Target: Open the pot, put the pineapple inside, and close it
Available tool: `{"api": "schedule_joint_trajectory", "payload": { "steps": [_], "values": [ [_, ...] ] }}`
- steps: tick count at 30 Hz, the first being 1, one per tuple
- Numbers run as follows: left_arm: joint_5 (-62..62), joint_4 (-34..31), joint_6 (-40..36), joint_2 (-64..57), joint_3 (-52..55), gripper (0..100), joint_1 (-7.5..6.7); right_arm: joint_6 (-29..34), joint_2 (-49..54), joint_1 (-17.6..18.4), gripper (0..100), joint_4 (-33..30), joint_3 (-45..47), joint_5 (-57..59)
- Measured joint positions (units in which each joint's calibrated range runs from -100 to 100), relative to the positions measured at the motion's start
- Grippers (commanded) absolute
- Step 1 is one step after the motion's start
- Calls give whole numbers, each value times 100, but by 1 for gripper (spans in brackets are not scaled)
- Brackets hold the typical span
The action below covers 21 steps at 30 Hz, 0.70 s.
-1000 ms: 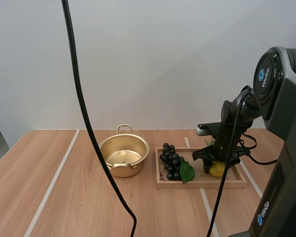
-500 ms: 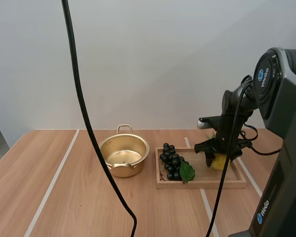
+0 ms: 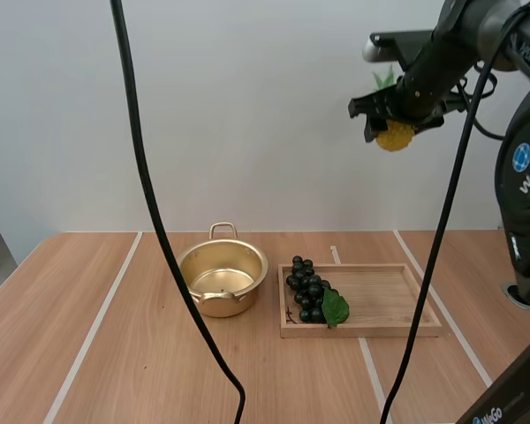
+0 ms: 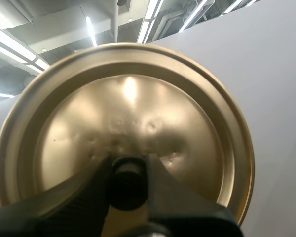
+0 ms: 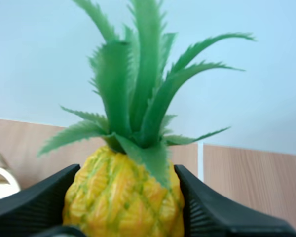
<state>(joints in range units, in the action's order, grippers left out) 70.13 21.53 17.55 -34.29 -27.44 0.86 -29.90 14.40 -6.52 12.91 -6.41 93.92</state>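
Right fingers (image 5: 222,215) are pinching the pineapple (image 3: 395,135), crown up, hanging high up roughly over the tray (image 3: 371,329). The open pot (image 3: 223,276) is sitting down to its left on the counter (image 3: 115,353), with the grapes (image 3: 307,291) in between. Left fingers (image 4: 182,207) are clamping the lid (image 4: 123,113) by its knob. Looks like plenty of open air for swinging over.

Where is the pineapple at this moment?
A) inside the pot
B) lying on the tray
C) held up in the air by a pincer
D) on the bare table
C: the right pincer pinches the pineapple between its fingers, high above the tray, and the open pot has no fruit in it.
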Motion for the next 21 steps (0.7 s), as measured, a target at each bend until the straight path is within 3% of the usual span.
{"api": "schedule_joint_trajectory", "payload": {
  "steps": [4, 9, 15, 21],
  "values": [
    [0, 0, 9, 0, 0, 0, 0, -19, 13, 386, 0, 53, -463, 367],
    [96, -13, 9, 0, 0, 0, 0, -19, -97, 1218, 0, 17, -557, 502],
    [501, -86, 41, -41, 0, 0, 0, -28, -736, 2237, 0, -803, -566, 574],
    [555, -128, 222, -181, 0, 0, 0, -28, -1543, 2680, 0, -1028, -566, 586]
  ]
}}
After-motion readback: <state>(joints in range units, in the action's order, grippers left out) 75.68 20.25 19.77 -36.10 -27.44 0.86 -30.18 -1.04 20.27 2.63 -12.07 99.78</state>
